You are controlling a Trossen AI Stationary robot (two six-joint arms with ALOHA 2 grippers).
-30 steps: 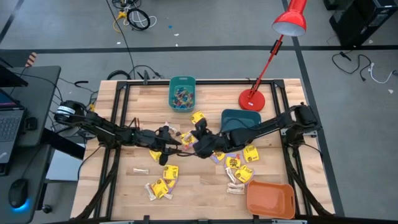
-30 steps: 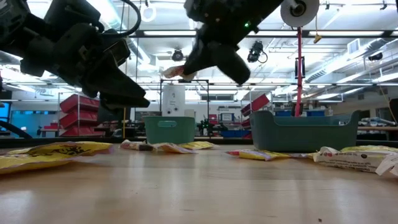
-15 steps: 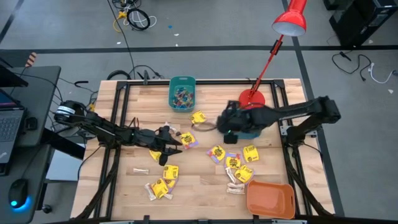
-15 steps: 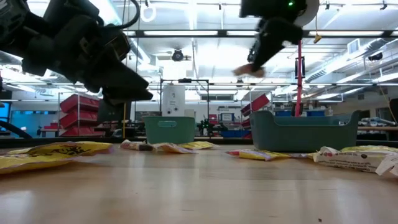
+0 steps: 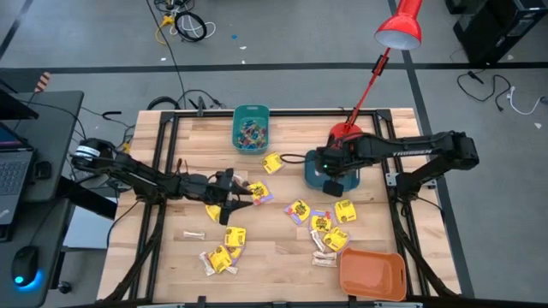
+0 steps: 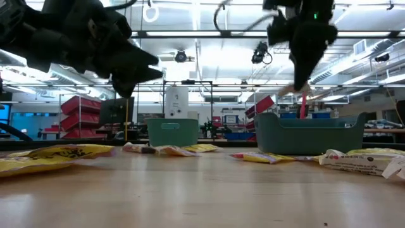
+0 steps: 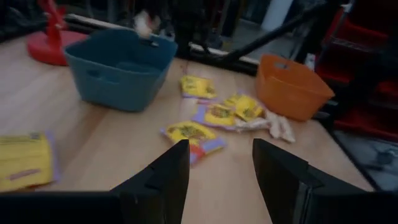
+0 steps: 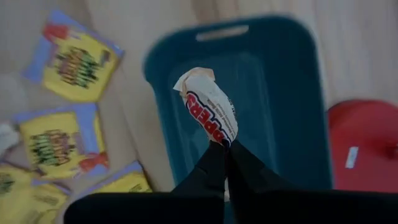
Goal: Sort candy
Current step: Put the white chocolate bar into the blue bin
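Candy lies scattered over the wooden table: yellow square packets point(image 5: 299, 210) and pale stick pieces point(image 5: 324, 259). My right gripper point(image 8: 224, 148) hangs over the dark teal bin point(image 5: 318, 162), shut on one whitish wrapped candy with red and blue print point(image 8: 209, 111). My left gripper point(image 5: 246, 195) stands open near the table's middle, above a packet point(image 5: 259, 193), with nothing between its fingers point(image 7: 163, 180). A smaller teal bin point(image 5: 251, 128) at the far edge holds tiny coloured pieces. My right gripper pinches the whitish candy by one end point(image 8: 217, 138) between its two shut fingers. The fingers point steeply down from above. The candy sticks out past the fingertips, lifted clear above the inside of the dark teal bin point(image 8: 267, 112).
An orange bin point(image 5: 372, 274) stands at the near right corner. A red lamp's base point(image 5: 347, 134) sits just behind the dark teal bin, its arm slanting up to the right. More yellow packets point(image 5: 224, 252) lie at the near left.
My right gripper has carried the whitish candy from the table's middle toward the right, over the dark teal bin, rolling and tipping until it points down. My left gripper has tipped its fingers up a little.
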